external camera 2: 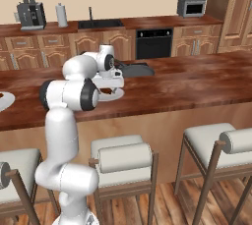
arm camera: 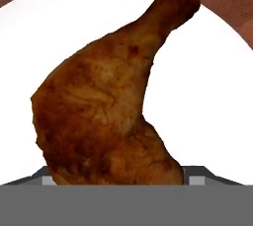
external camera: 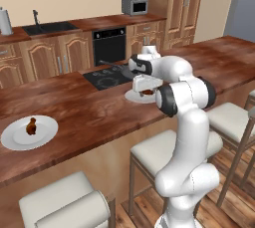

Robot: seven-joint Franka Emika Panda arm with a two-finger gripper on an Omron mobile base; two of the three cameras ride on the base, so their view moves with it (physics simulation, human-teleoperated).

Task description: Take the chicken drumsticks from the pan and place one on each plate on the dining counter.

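One chicken drumstick point(external camera: 31, 126) lies on the left plate point(external camera: 15, 140) on the dining counter point(external camera: 74, 107). The other drumstick point(arm camera: 108, 101) lies on the second plate point(arm camera: 217, 96), seen small under the hand point(external camera: 148, 92). My gripper point(external camera: 145, 89) points down right over it, open, with the jaws wide on either side of the meat; the drumstick sits between the fingertips in the hand view. The same plate point(external camera 2: 114, 95) sits under the gripper point(external camera 2: 104, 87) in the right base view. The dark pan point(external camera 2: 138, 70) stands just behind the hand.
A black stovetop point(external camera: 103, 79) lies on the far edge of the dining counter. White stools point(external camera: 159, 150) line the near side below the counter edge. The left plate's rim point(external camera 2: 3, 100) shows at the frame edge. An oven point(external camera 2: 153, 42) and sink point(external camera 2: 101, 23) sit at the back wall.
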